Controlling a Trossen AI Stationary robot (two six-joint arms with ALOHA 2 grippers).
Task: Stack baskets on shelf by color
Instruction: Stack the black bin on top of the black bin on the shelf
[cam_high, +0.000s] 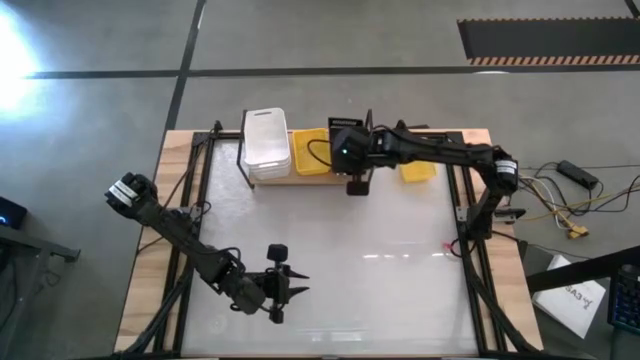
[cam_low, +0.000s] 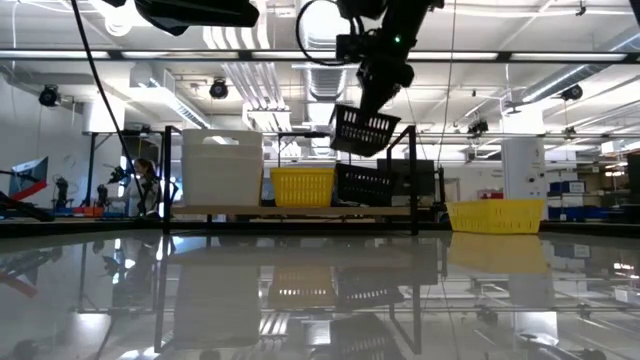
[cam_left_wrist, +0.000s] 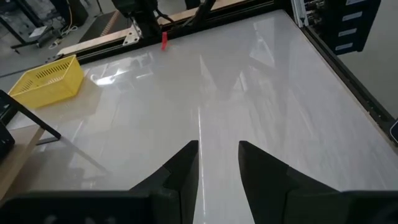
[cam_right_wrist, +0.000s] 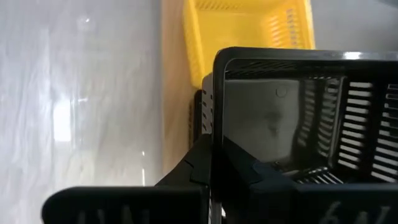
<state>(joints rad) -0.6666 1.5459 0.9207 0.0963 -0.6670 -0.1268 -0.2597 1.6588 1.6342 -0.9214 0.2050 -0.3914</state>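
A black slotted basket hangs tilted in the air above the shelf, with my right gripper shut on it. On the shelf's wooden plank rest a stack of white baskets, a yellow basket and another black basket, right below the held one. A second yellow basket rests on the table to the right of the shelf. My left gripper hovers open near the table's front edge, with nothing between its fingers. My right gripper holds the black basket by one side wall near a corner, with one finger outside the wall and the other inside the basket. The fingers slant down from above. The basket is lifted clear and hangs tilted below the fingers.
The shelf's black wire end frames stand upright at both ends. Aluminium rails run along the table's sides. A small red marker sits by the right rail. The wide white tabletop stretches between the shelf and my left arm.
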